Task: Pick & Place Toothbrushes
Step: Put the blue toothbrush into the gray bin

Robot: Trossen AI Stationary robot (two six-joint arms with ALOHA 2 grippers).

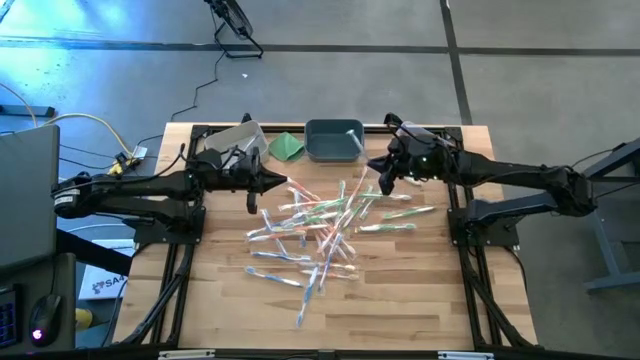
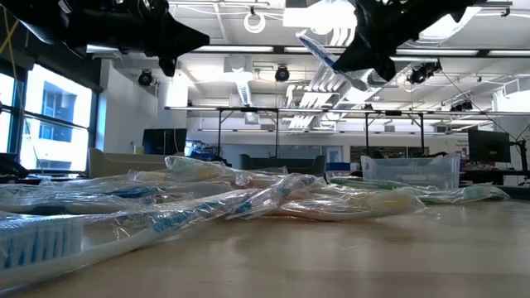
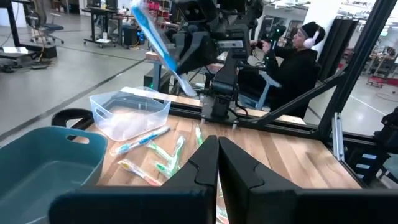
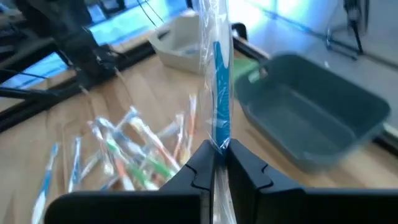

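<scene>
1. The jaws of the right gripper (image 4: 214,163) are clenched on one wrapped toothbrush (image 4: 219,93), which is held above the tabletop (image 1: 420,290), near the dark teal bin (image 1: 334,140).
2. The jaws of the left gripper (image 3: 217,163) are pressed together with nothing between them; this gripper is seen above the tabletop, just beside the clear bin (image 1: 232,141) at the far left.
3. Between the two bins a folded green cloth (image 1: 288,146) is laid flat on the wood.
4. The teal bin is seen in the right wrist view just beyond the held toothbrush; whether anything lies in it cannot be told.
5. In the left wrist view a person (image 3: 292,59) with headphones is seated beyond the table, well apart from both arms.
6. The held toothbrush is enclosed in a clear wrapper, and a blue part is visible inside; it stands almost upright out of the jaws.
7. The remaining toothbrushes (image 1: 325,235) are scattered in a loose pile on the middle of the tabletop, between the two arms, many crossing each other.
8. They are thin and pale, in shiny transparent wrappers, with blue, green and pink-orange parts.
9. In the low view a blue-bristled brush head (image 2: 41,240) is seen closest to the camera.
</scene>
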